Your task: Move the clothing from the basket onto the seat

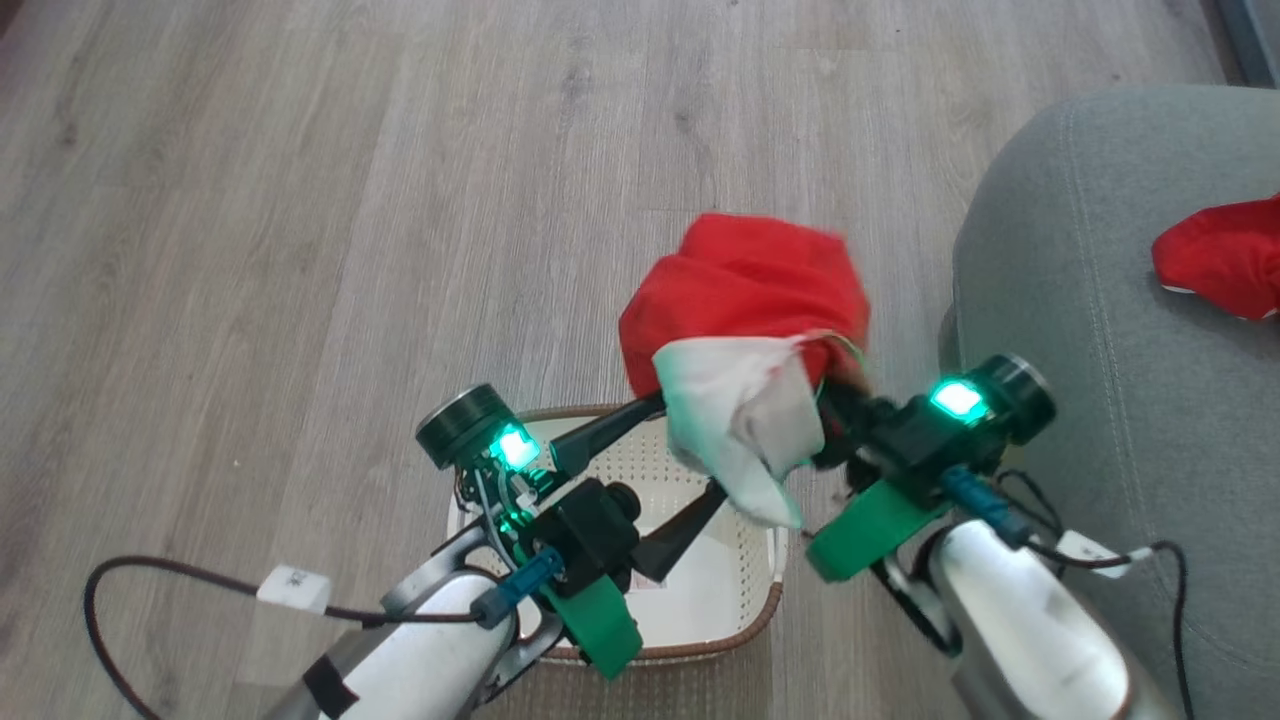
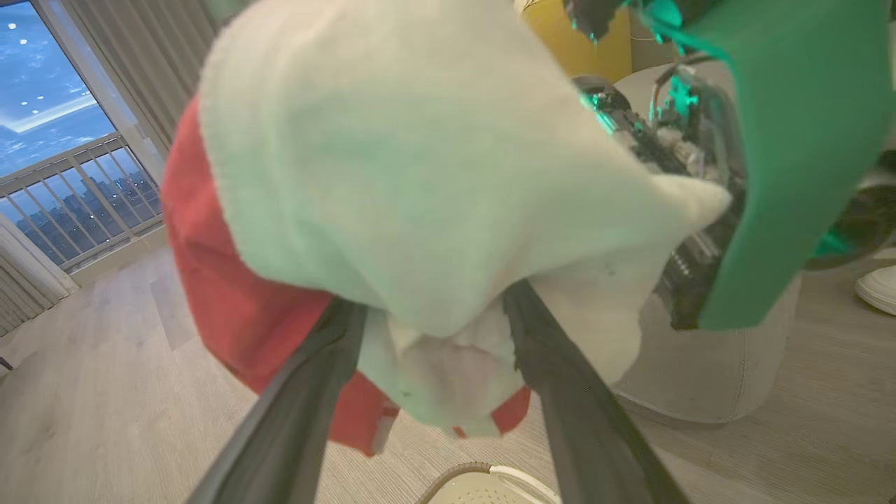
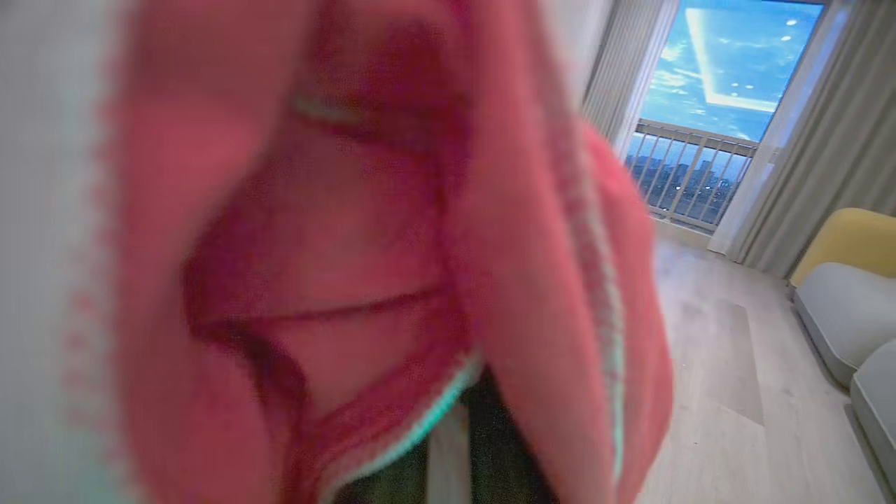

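Clothing [image 1: 745, 300] — soft red-and-white bundle — in the pinch of the right claw [image 1: 838, 397]; left claw [image 1: 688, 447] spread

The floor [image 1: 300, 200] is pale wood with long boards. The cream basket [image 1: 745, 625] sits on it. The big grey seat [image 1: 1080, 380] stands on the floor too, near the basket. A red piece of clothing [image 1: 1220, 258] lies on the seat.
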